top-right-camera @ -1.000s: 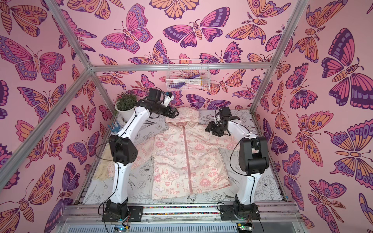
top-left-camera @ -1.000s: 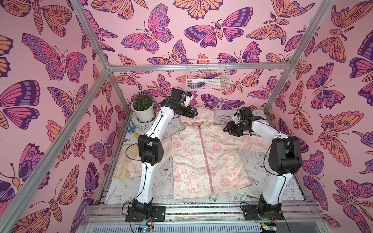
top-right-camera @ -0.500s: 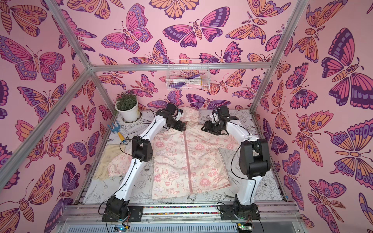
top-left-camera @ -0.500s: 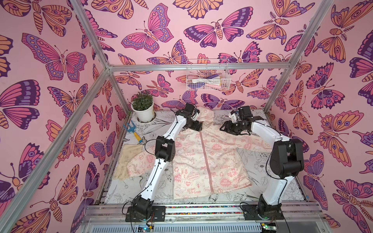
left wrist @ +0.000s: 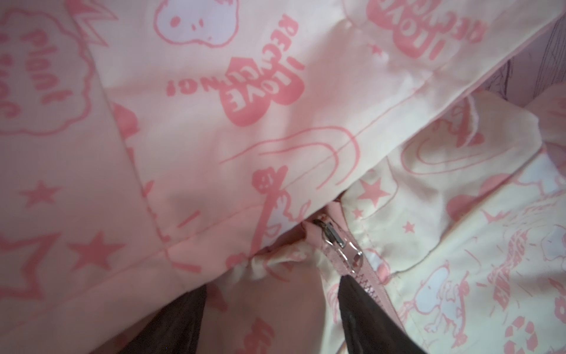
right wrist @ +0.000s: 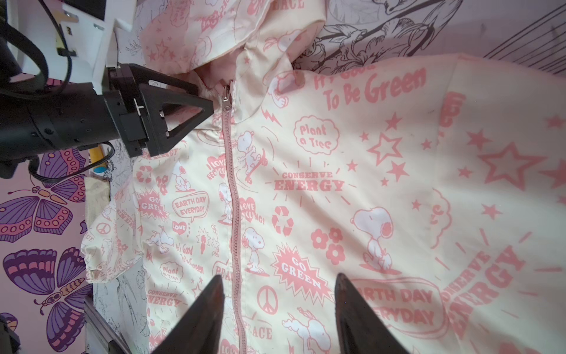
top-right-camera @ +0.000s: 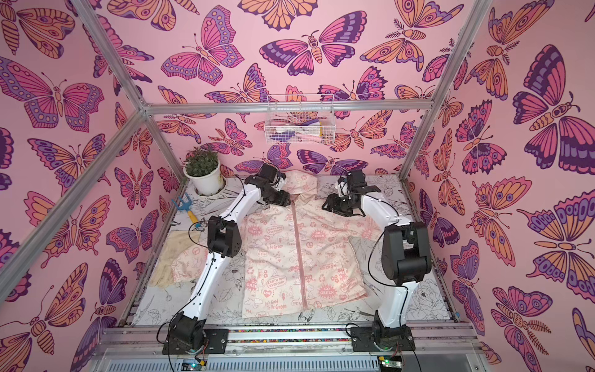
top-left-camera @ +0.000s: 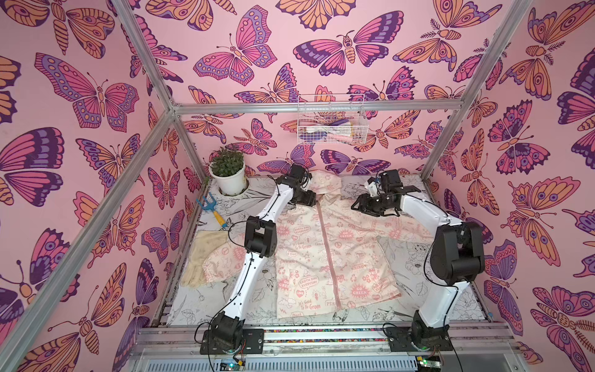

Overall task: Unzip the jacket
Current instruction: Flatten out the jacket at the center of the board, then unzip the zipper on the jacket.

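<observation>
**Top views.** In both top views a small cream-pink jacket lies flat and front up in the middle of the frame, on a counter printed with black line drawings. Its hood points to the upper centre. A pink zipper runs down the middle, closed along its whole length.

The left claw sits at the collar, just left of the zipper's top end. The right claw is just right of the collar, over the shoulder area. Neither view shows whether it touches the cloth.

At the left of the frame one sleeve lies on a cream glove. A blue and yellow hand rake is above it, and a potted plant is at the upper left. A wire basket hangs on the back wall.

**Left wrist view.** The left claw is spread, with its dark fingers pressed onto the jacket. Collar cloth lies between them. One finger touches the zipper tape right beside the metal zipper slider, which sits at the collar.

**Right wrist view.** The right claw is spread and holds nothing. It hangs over the jacket's chest with the zipper close to one finger. Across from it, the left claw has its tips right beside the zipper slider.
</observation>
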`<state>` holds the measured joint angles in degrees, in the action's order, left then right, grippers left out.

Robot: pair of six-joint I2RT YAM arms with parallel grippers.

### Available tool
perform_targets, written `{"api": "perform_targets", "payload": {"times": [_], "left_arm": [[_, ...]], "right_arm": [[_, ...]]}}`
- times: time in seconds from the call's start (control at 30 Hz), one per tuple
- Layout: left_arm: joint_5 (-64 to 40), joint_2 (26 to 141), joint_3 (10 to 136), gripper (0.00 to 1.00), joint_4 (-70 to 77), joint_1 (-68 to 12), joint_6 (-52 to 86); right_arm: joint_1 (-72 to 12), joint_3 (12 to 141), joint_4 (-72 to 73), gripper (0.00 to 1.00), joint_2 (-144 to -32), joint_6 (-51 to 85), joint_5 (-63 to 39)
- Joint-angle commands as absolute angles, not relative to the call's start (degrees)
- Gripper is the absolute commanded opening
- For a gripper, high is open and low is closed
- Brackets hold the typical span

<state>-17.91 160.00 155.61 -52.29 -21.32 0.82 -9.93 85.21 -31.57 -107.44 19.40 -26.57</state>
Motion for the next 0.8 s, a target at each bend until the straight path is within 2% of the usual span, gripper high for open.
{"api": "perform_targets", "payload": {"times": [0.0,0.2,0.53,0.67,0.77], "left_arm": [[-17.96,159.88,153.99,0.65,-53.09,-22.94,-0.43],[-17.05,160.39,153.99,0.46,-52.68,-23.88,0.73],[-17.08,158.35,154.01,0.00,-51.68,-23.36,2.19],[-19.05,156.59,153.52,0.00,-50.74,-23.20,2.82],[-21.46,154.38,150.90,0.00,-48.45,-23.12,3.07]], "right_arm": [[-10.59,84.60,-33.31,0.57,-105.98,18.79,-25.75],[-10.56,83.87,-33.88,0.55,-105.82,18.71,-24.85],[-10.60,83.78,-33.27,0.52,-106.43,19.27,-24.81],[-10.95,85.28,-32.11,0.50,-107.63,19.03,-26.67],[-12.66,87.56,-31.57,0.53,-109.45,16.69,-30.32]]}}
